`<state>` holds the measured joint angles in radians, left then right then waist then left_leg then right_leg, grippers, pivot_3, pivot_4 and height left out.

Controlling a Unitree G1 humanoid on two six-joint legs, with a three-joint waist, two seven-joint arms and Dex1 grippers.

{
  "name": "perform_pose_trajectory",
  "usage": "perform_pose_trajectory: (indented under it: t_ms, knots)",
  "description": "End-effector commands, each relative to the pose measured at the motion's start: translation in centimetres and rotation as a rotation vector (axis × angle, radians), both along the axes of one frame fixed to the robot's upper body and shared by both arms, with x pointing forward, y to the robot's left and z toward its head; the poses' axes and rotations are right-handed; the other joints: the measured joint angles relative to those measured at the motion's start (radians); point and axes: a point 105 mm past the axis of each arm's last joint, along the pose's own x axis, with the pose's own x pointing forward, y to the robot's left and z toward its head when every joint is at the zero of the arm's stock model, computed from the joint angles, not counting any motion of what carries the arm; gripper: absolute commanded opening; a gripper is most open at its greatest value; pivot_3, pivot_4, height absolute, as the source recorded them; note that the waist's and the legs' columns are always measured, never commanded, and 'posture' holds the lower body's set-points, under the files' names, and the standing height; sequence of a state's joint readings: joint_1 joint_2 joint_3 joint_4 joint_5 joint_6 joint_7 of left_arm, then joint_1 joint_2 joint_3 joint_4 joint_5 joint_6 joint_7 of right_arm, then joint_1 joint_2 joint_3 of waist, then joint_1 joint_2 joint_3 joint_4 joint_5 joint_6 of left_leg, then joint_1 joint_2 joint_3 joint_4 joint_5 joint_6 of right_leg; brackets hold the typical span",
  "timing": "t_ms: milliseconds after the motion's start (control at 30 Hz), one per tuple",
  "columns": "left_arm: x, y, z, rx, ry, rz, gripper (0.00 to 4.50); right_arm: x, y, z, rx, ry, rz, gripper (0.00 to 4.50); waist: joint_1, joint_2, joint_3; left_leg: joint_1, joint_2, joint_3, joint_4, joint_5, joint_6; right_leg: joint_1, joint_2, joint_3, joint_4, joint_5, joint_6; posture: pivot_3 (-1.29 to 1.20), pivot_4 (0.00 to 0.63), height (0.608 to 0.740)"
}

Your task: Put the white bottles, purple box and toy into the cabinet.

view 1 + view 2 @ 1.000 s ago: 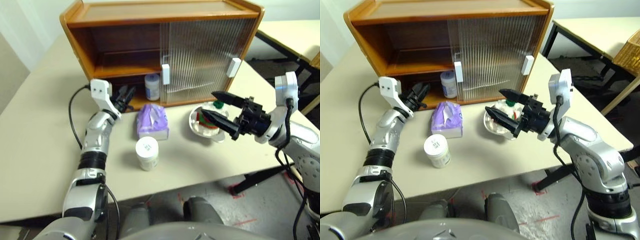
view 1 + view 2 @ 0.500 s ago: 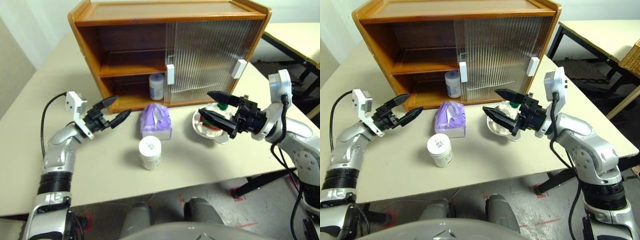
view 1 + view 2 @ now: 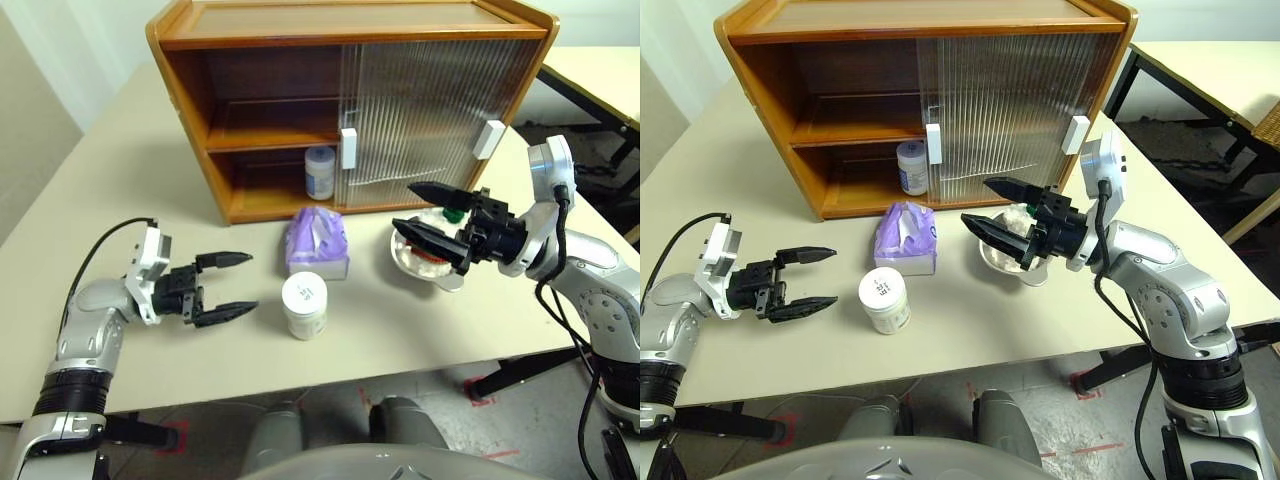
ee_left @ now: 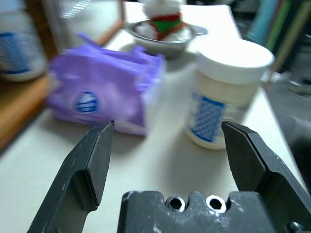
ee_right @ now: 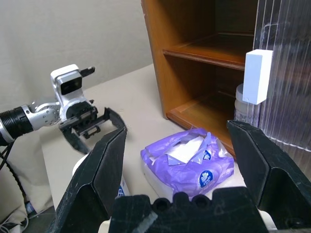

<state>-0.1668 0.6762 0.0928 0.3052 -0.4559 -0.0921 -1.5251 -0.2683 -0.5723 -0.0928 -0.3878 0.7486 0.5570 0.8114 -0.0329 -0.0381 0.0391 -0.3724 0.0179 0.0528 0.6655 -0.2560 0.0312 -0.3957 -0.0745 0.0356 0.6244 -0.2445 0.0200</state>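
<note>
Left wrist view: your left gripper (image 3: 226, 286) pulled back from cabinet (image 3: 250, 110), jaws wide, empty, facing bottle (image 3: 303, 305) beside purple box (image 3: 318, 240); grab next.

Orange-brown cabinet (image 3: 190, 75) with pale ribbed doors (image 3: 420, 110) and white handles (image 3: 348, 148). Lilac tissue box (image 3: 317, 243). White bottles with blue-patterned labels (image 3: 304, 305) (image 3: 320, 172). White toy (image 4: 164, 17) wears red and green. Cream desk (image 3: 150, 180); black tools (image 3: 228, 287) (image 3: 425, 212).

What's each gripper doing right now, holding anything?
Left gripper: open, empty, pointed at the white bottle on the table.
Right gripper: open, empty, hovering over the bowl with the toy.
</note>
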Motion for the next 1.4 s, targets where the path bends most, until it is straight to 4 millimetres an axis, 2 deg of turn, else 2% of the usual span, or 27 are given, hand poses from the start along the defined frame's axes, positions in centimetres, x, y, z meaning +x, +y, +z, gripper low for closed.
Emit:
perform_pose_trajectory:
  t_ms: [33, 200, 533, 767, 1200, 1300, 1367, 1400]
  knots:
    - [-1.4, -1.1, -1.7, 0.075, 0.006, -0.119, 4.48, 0.0, 0.0, 0.1, -0.01, -0.012, -0.002, 4.5, 0.0, 0.0, 0.0, 0.0, 0.0, 0.0, 0.0, 0.0, 0.0, 0.0, -0.001, 0.0, 0.0, 0.0, 0.0, -0.01, 0.0, 0.74]
    - [-1.4, -2.1, -1.9, 0.059, -0.002, -0.155, 4.48, -0.1, -0.2, 0.2, -0.013, -0.012, -0.017, 4.5, -0.001, 0.0, 0.0, -0.001, 0.0, 0.0, 0.0, 0.0, 0.0, -0.001, -0.005, 0.0, 0.001, 0.0, 0.0, -0.02, 0.0, 0.74]
    - [-0.3, -4.2, -2.4, 0.028, -0.028, -0.186, 4.48, -0.2, -0.4, 0.3, -0.014, -0.014, -0.035, 4.5, -0.003, 0.0, 0.0, -0.001, -0.001, 0.001, 0.0, 0.002, 0.004, -0.001, 0.001, 0.0, 0.001, -0.001, 0.003, -0.04, 0.0, 0.74]
    - [-0.4, -5.5, -2.9, 0.002, -0.019, -0.217, 4.48, -0.2, -0.4, 0.3, -0.019, -0.017, -0.044, 4.5, -0.006, 0.0, 0.0, 0.0, 0.0, 0.001, 0.0, 0.003, 0.005, -0.001, 0.003, 0.001, 0.001, -0.001, 0.003, -0.06, 0.0, 0.74]
    - [-0.4, -6.5, -4.2, -0.011, 0.024, -0.221, 4.48, -0.3, -0.7, 0.4, -0.026, -0.018, -0.06, 4.5, -0.006, 0.0, 0.0, 0.0, 0.001, 0.001, 0.001, 0.003, 0.005, -0.001, 0.004, 0.001, 0.001, -0.001, 0.004, -0.07, 0.0, 0.74]
    - [-0.2, -6.6, -4.2, -0.015, 0.027, -0.218, 3.94, -0.3, -0.8, 0.4, -0.029, -0.02, -0.065, 4.5, -0.006, 0.0, 0.0, 0.0, 0.001, 0.001, 0.001, 0.003, 0.005, -0.001, 0.004, 0.001, 0.001, -0.001, 0.004, -0.08, 0.0, 0.74]
    - [-0.1, -6.7, -4.2, -0.018, 0.027, -0.216, 3.19, -0.3, -0.8, 0.4, -0.029, -0.02, -0.066, 4.5, -0.006, 0.0, 0.0, -0.001, 0.001, 0.001, 0.001, 0.003, 0.005, -0.001, 0.004, 0.001, 0.001, -0.001, 0.004, -0.08, 0.0, 0.74]
    - [-0.1, -6.7, -4.2, -0.018, 0.026, -0.216, 3.03, -0.3, -0.8, 0.4, -0.029, -0.02, -0.066, 4.5, -0.007, 0.0, 0.0, -0.001, 0.0, 0.001, 0.001, 0.003, 0.005, -0.001, 0.004, 0.001, 0.001, -0.001, 0.004, -0.08, 0.0, 0.74]
